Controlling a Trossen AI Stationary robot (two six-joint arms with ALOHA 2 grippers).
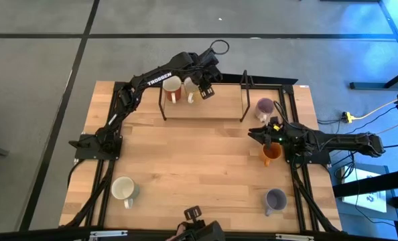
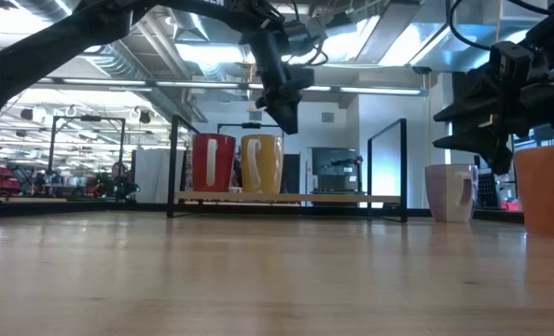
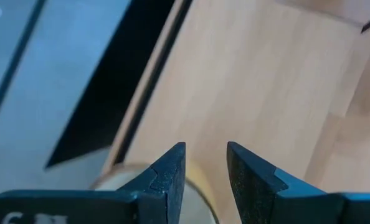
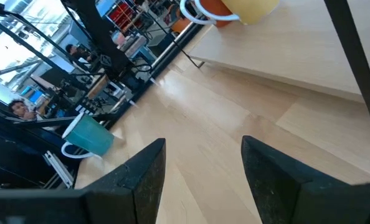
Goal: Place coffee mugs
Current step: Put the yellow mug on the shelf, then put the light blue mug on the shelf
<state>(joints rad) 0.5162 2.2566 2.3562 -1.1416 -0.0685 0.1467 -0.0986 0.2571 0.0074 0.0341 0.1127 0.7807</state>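
Note:
Two mugs stand on a raised wooden shelf (image 1: pixel 212 107) at the table's far side: a red-orange mug (image 2: pixel 212 163) and a yellowish cream mug (image 2: pixel 261 163). My left gripper (image 1: pixel 206 91) hovers open just above the cream mug (image 1: pixel 190 91), whose rim (image 3: pixel 132 176) shows beside its fingers. My right gripper (image 1: pixel 253 134) is open above the table on the right, beside an orange mug (image 1: pixel 271 154) that stands on the table. A pale purple mug (image 1: pixel 264 107) stands by the shelf's right end, and another purple mug (image 1: pixel 275 199) stands near the right front.
A pale mug (image 1: pixel 123 189) stands near the left front and looks teal in the right wrist view (image 4: pixel 88 137). Black upright frames (image 1: pixel 246 94) bound the shelf. Bare wood (image 1: pixel 199 154) spans the table's middle. People and equipment show in the room beyond.

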